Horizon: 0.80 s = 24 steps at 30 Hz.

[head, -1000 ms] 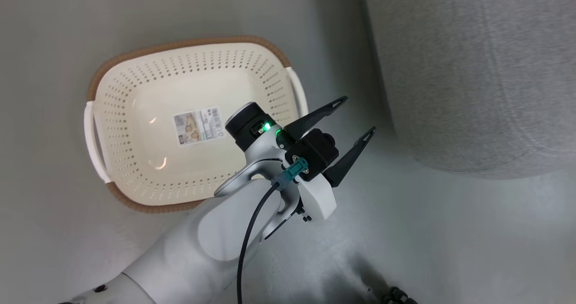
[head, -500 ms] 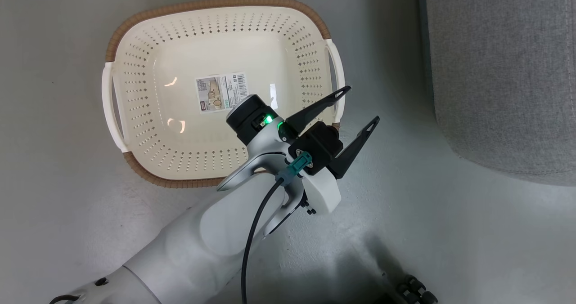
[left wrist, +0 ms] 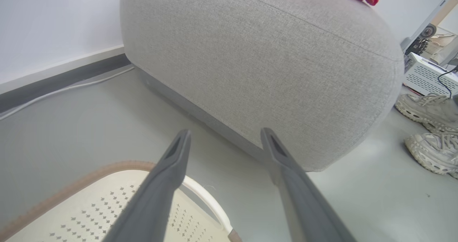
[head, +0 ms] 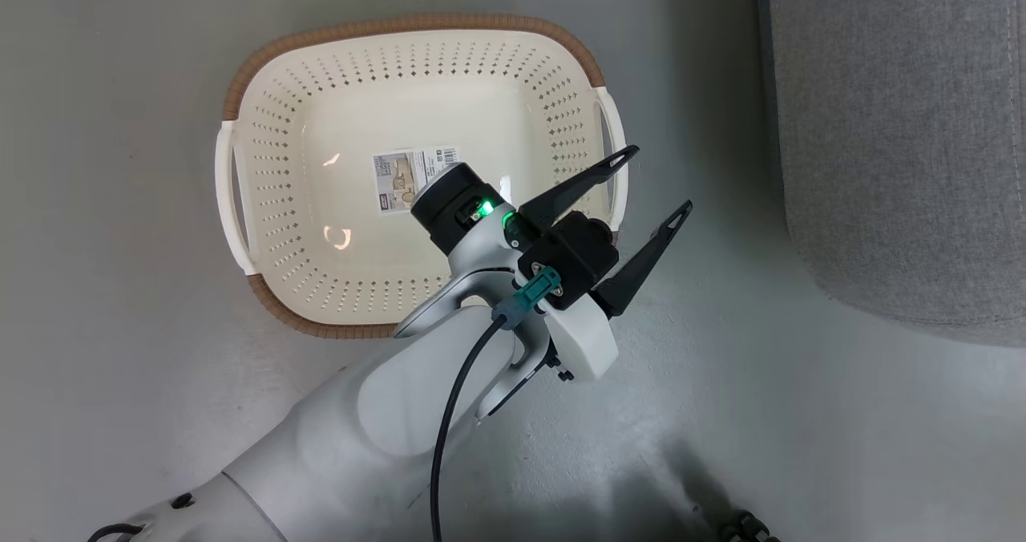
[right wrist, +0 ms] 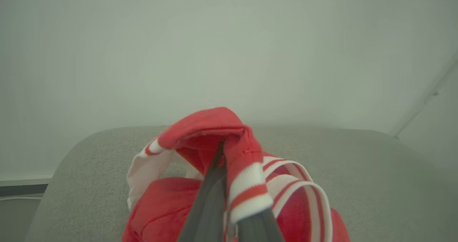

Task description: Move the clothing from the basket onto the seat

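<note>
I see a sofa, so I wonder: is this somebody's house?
Probably a lab or test room set up like a home: a grey sofa and laundry basket stand on bare grey floor, with a white equipment box and sneakers nearby.

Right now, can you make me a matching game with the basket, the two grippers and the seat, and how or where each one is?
Things:
1. basket
2. left gripper
3. right gripper
4. seat

States:
A. shut on the clothing
B. open, holding nothing
C. on the floor, label on its base
D. light grey, red clothing lying on top

Pairs: 1-C, 2-B, 3-A, 4-D.
</note>
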### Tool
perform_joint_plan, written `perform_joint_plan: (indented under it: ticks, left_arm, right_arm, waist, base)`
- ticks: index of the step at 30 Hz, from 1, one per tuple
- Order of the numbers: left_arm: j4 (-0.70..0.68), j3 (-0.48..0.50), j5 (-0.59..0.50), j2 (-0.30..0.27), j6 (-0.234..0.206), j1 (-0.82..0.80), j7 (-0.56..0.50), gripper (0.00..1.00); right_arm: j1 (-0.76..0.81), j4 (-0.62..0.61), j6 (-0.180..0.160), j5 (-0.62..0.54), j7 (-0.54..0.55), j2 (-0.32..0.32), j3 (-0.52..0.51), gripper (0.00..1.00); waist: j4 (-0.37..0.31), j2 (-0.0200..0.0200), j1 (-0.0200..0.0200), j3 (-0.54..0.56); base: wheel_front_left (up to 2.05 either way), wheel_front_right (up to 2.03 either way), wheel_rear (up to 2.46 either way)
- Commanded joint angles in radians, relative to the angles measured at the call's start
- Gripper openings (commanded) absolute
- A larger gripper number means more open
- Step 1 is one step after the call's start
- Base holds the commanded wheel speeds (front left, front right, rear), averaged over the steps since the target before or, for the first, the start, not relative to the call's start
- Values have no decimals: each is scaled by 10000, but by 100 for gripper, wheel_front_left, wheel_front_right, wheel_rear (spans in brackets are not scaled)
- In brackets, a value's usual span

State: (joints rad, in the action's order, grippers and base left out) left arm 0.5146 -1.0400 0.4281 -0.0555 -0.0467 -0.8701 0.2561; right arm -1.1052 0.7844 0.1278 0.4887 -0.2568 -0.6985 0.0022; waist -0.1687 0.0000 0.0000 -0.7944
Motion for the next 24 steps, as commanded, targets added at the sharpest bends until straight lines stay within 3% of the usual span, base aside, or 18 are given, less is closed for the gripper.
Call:
perform_joint_plan:
  ticks: [1, 3, 4, 13, 24]
  left_arm:
    - [-306, 235, 97, 53, -79, -16, 57, 100]
    - [-373, 295, 132, 53, -73, 63, 57, 100]
    - [-402, 333, 146, 53, -74, 116, 57, 100]
    - [-586, 606, 155, 53, -19, 693, 57, 100]
    - [-370, 1605, -7, 53, 70, 2032, 57, 100]
  right_arm:
    - [686, -188, 29, 352, -49, -476, 70, 0]
    - [1040, -191, 29, 579, -49, -471, 200, 83]
    - [1222, -199, 29, 725, -49, -435, 249, 100]
    - [2704, -429, 29, 964, -49, -491, 299, 100]
    - [4203, -1738, 29, 794, -49, 281, 202, 100]
  waist:
    - [80, 0, 0, 234]
    - [134, 0, 0, 455]
    - [163, 0, 0, 579]
    - [491, 0, 0, 1689]
    - [952, 0, 0, 3469]
  base:
    - [0, 0, 0]
    - [0, 0, 0]
    - [0, 0, 0]
    - [0, 0, 0]
    - [0, 0, 0]
